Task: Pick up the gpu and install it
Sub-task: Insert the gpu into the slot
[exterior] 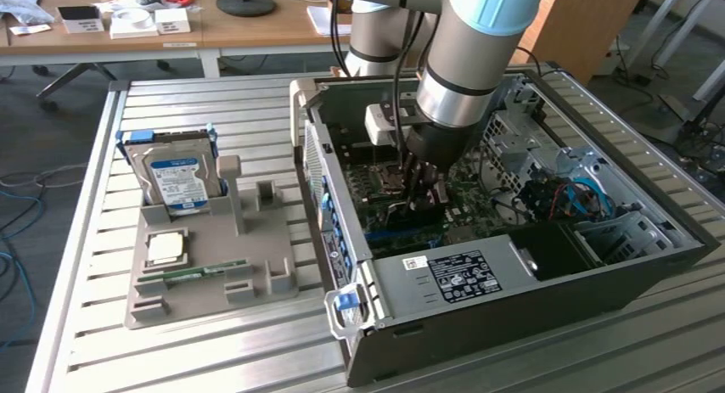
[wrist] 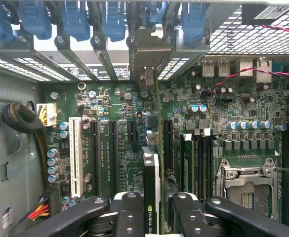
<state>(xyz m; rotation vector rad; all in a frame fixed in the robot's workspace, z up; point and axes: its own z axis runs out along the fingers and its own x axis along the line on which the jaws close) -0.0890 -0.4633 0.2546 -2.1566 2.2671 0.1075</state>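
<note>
Slatted metal table (exterior: pixel 227 104) carries an open computer case (exterior: pixel 634 278) lying on its side. A wooden desk with small boxes stands in the room behind, and there are cables on the floor. The grey and light blue arm (exterior: pixel 476 53) reaches down into the case. The power supply (exterior: pixel 453 278), near the pincer (exterior: pixel 427 176), bears a black-and-white label whose print is too small to read. Well apart from the pincer, outside the case, a grey holder (exterior: pixel 210 291) supports a hard drive (exterior: pixel 179 176) with a blue-white label. Below the pincer (wrist: pixel 153 210) lies the green motherboard (wrist: pixel 223 103); the white lettering beside its slots is illegible. The pincer is closed narrowly on the gpu (wrist: pixel 151 173), which stands on edge between the black fingers (wrist: pixel 129 207), over the board and in line with a long dark slot. Whether the gpu is seated cannot be told. Its edge shows a green label with letters cut off. A white slot (wrist: pixel 75 155) lies just beside the pincer, and blue clips (wrist: pixel 75 19) line one wall of the case.
</note>
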